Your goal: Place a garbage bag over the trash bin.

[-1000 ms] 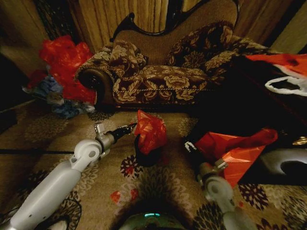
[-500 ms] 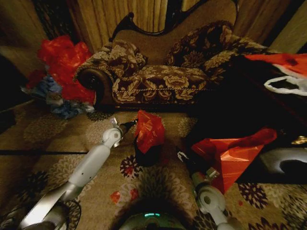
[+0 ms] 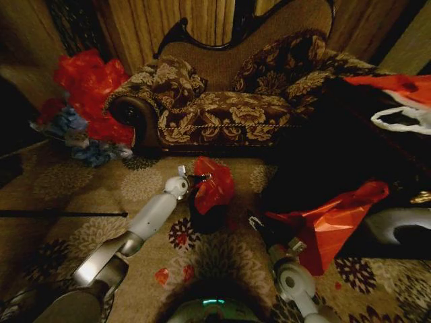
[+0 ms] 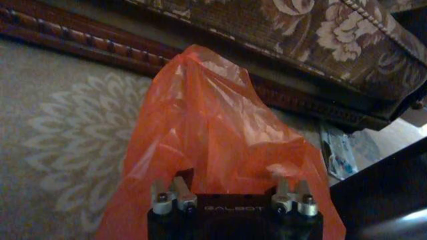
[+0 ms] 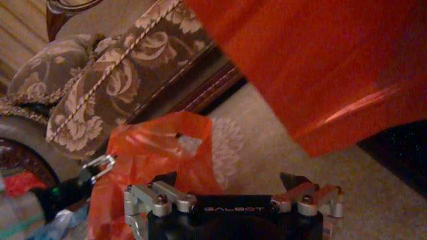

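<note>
- The left gripper (image 3: pixel 202 179) sits just left of centre in the head view, at the upper left edge of the garbage bag (image 3: pixel 214 185). In the left wrist view its finger mounts stand apart with red plastic bunched between them, but I cannot tell whether the jaws clamp the film.
- The right gripper (image 3: pixel 254 222) sits lower, right of centre in the head view, near the bag's right side. In the right wrist view its finger mounts are spread wide and hold nothing I can see, so the jaws look apart.
- The garbage bag is crinkled bright-red plastic draped over the top of the trash bin (image 3: pixel 205 217), at the centre of the head view. It stands up in a loose peak.
- The trash bin is a small black cylinder on the patterned carpet (image 3: pixel 222 259). Its lower body shows below the bag; its rim is hidden by plastic.
- My judgement: the bag is on the bin but not yet seated. Opening it, pushing it down inside and folding its edge over the rim appear to remain.
- A larger smooth red-orange bag (image 3: pixel 330 222) lies at right, well apart from the bin.
- A floral sofa (image 3: pixel 222 108) fills the upper centre; a heap of red plastic (image 3: pixel 87 84) sits upper left.
- Writing: "GALBOT" is printed on both gripper bodies in the wrist views.
</note>
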### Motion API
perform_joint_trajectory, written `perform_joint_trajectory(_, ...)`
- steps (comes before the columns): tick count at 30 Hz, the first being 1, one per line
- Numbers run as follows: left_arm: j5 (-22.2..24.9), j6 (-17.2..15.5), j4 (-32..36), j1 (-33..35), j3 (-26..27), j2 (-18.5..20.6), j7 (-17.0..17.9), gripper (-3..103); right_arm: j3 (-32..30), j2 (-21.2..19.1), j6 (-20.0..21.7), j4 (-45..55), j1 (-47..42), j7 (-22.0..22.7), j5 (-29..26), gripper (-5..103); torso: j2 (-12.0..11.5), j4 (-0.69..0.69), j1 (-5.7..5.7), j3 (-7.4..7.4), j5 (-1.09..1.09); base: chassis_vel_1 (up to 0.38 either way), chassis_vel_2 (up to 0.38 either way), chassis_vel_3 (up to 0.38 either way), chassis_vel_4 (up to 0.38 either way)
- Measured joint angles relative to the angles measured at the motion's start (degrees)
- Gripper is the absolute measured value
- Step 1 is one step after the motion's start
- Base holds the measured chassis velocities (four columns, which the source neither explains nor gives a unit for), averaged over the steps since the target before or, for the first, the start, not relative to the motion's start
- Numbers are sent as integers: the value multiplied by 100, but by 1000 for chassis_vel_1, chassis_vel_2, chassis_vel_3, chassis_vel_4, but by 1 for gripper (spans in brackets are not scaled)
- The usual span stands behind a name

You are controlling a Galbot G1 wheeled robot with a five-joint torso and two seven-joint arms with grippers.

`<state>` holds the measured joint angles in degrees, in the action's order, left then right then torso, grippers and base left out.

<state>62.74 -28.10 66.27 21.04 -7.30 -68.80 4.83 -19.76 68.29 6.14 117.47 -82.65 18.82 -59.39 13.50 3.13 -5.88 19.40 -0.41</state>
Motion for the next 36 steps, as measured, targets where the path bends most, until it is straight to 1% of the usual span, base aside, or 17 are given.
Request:
perform_joint_trajectory(2,4,36,260,151,17,143,19,62,-30,2,-22,-23,5,2,0,100,0,-2,0,0,-1,0,0,0,0)
perform_joint_trajectory(4,7,182,521,338,58,290,9,54,-31,20,-39,-39,25,15,-1,100,0,-2,0,0,-1,0,0,0,0)
perform_joint_trajectory(5,7,182,521,338,58,290,9,54,-31,20,-39,-39,25,15,-1,100,0,-2,0,0,-1,0,0,0,0)
perform_joint_trajectory(7,-6,294,789,551,108,414,-28,46,-21,40,-47,-41,32,18,5,100,0,-2,0,0,-2,0,0,0,0)
perform_joint_trajectory(8,-6,294,789,551,108,414,-28,46,-21,40,-47,-41,32,18,5,100,0,-2,0,0,-2,0,0,0,0)
perform_joint_trajectory(11,-197,586,1134,824,166,582,-164,34,-7,62,-58,-41,3,15,42,100,0,0,1,0,-2,0,0,0,0)
perform_joint_trajectory(13,-246,675,1192,868,172,623,-209,34,-7,66,-61,-41,-4,12,51,100,0,-1,1,0,-2,0,0,0,0)
perform_joint_trajectory(15,-348,841,1322,953,188,724,-308,26,-6,83,-75,-44,-17,3,79,100,0,-2,1,0,-1,0,0,0,0)
perform_joint_trajectory(17,-369,877,1339,966,190,744,-335,22,-6,89,-79,-46,-20,2,88,100,0,-2,1,0,-1,0,0,0,0)
perform_joint_trajectory(19,-418,1011,1364,995,207,802,-444,14,-5,105,-85,-50,-28,1,106,100,0,-1,1,0,-1,0,0,0,0)
perform_joint_trajectory(22,-419,1061,1371,1001,231,822,-502,10,-5,108,-91,-51,-30,0,113,100,0,-1,1,0,-1,0,0,0,0)
perform_joint_trajectory(24,-407,1137,1376,1012,255,847,-618,3,-10,106,-100,-65,-30,-3,116,100,0,0,0,0,-1,0,0,0,0)
perform_joint_trajectory(29,-403,1346,1423,1065,305,905,-800,0,-17,101,-103,-91,-9,-6,116,100,0,0,0,0,0,0,0,0,0)
perform_joint_trajectory(32,-670,1861,1512,1194,353,1070,-1223,0,-12,115,-103,-144,45,-23,116,100,0,0,1,0,0,0,0,0,0)
perform_joint_trajectory(33,-847,2220,1535,1254,353,1165,-1476,0,-4,124,-103,-166,68,-34,116,100,0,0,0,0,-1,0,0,0,0)
perform_joint_trajectory(34,-847,2220,1535,1254,353,1165,-1476,0,-4,124,-103,-166,68,-34,116,100,0,0,0,0,-1,0,0,0,0)
perform_joint_trajectory(36,-1027,3195,1610,1377,297,1448,-2122,0,22,149,-102,-221,141,-78,115,100,0,-1,0,0,-1,0,0,0,0)
